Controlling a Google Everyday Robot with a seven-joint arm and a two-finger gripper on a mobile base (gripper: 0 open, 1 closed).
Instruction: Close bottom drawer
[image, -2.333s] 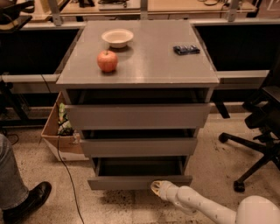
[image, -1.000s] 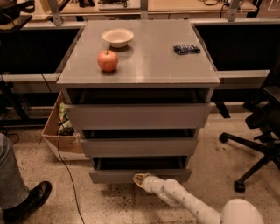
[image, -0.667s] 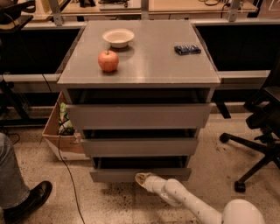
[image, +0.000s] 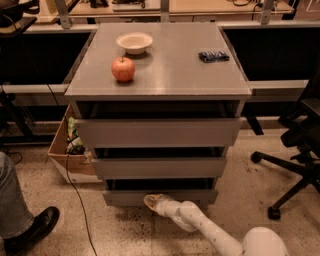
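The bottom drawer (image: 160, 197) is the narrowest grey front at the foot of the cabinet, under the medium (image: 159, 167) and widest (image: 158, 132) drawer fronts. It stands out only slightly, with a dark gap above its front panel. My gripper (image: 151, 201) is at the end of the white arm that reaches in from the lower right. Its tip rests against the lower left-middle part of the bottom drawer's front, just above the floor.
A red apple (image: 123, 69), a white bowl (image: 134, 42) and a dark packet (image: 213, 56) lie on the cabinet top. A cardboard box (image: 70, 152) stands at the cabinet's left. A person's leg and shoe (image: 31, 228) are at the lower left; an office chair base (image: 292, 172) at the right.
The bottom drawer has slid further in since the earliest frame. My gripper has moved left along its front and in toward the cabinet.
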